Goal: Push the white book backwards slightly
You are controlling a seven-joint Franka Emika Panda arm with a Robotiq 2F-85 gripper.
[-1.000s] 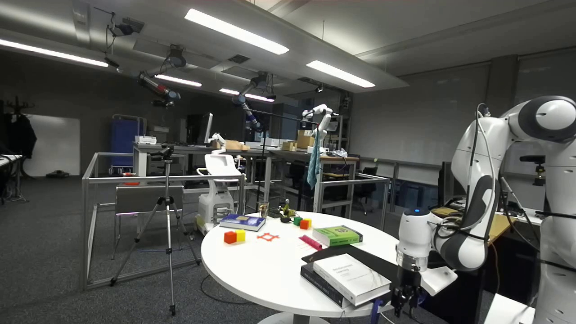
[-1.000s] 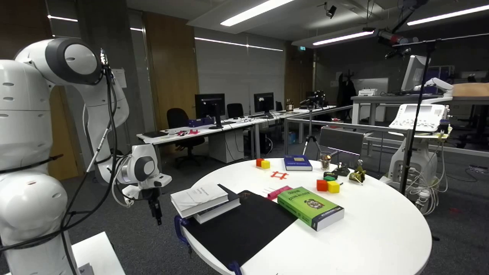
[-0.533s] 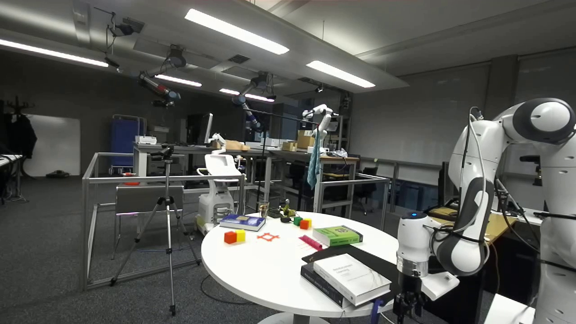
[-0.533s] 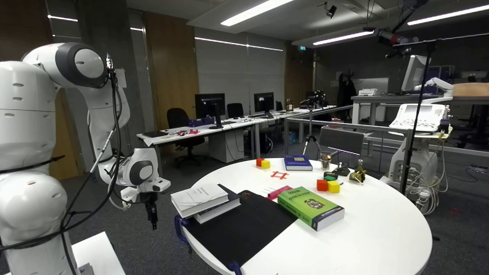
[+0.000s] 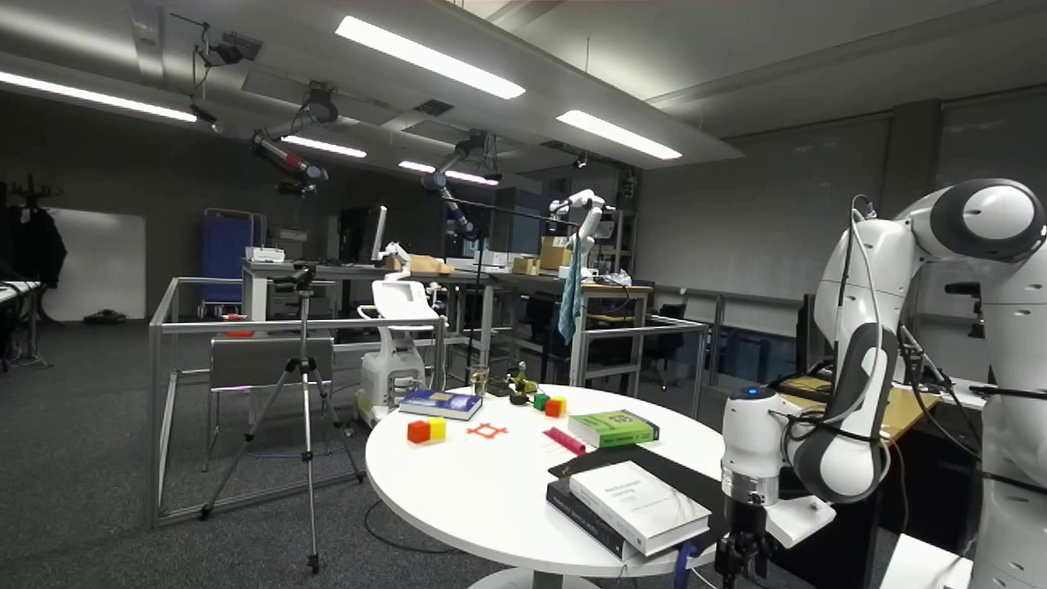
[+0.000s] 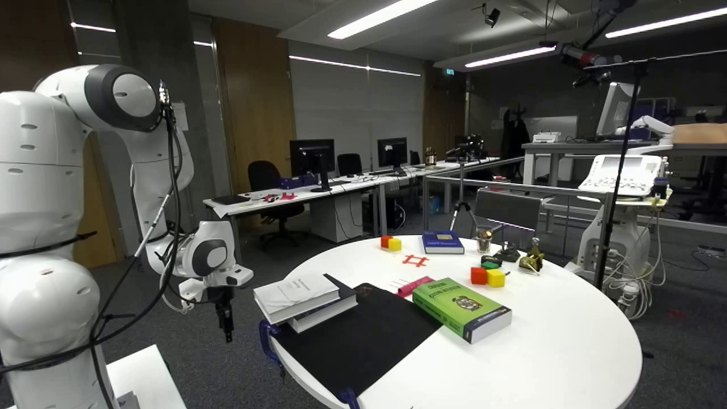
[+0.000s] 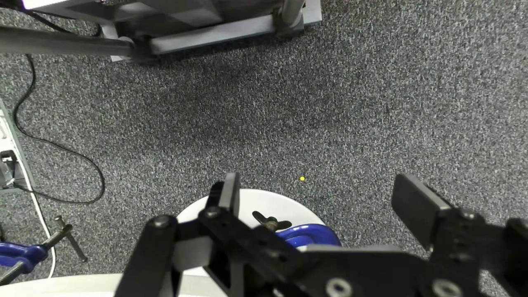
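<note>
Hand (image 6: 226, 335), far left in an exterior view: fingers spread well apart, with nothing held. The tips hang low, seemingly a little above the level of the edge of the surface (image 6: 556, 341); an inward move at that height would probably clear that edge and reach the white book (image 6: 296, 294) or the one under it. Next rightward, blue clamp (image 6: 265, 341), just beside the white book's near corner and liable to snag a finger if the approach is low or skewed. Then the white book itself, resting askew on a dark-covered book (image 6: 326, 315) and partly overhanging it: contact near one corner would likely turn it, and friction could drag the lower volume along. Further right, green book (image 6: 461, 307), at risk only if a push meant to be slight runs far too long.

Relative position: hand at left, white book to its right, seemingly higher than the fingertips, near but not touching. Wrist view: mostly carpet (image 7: 288, 107) shows between and beyond the fingers; the white book does not appear, so alignment would have to be judged from the outside views.
</note>
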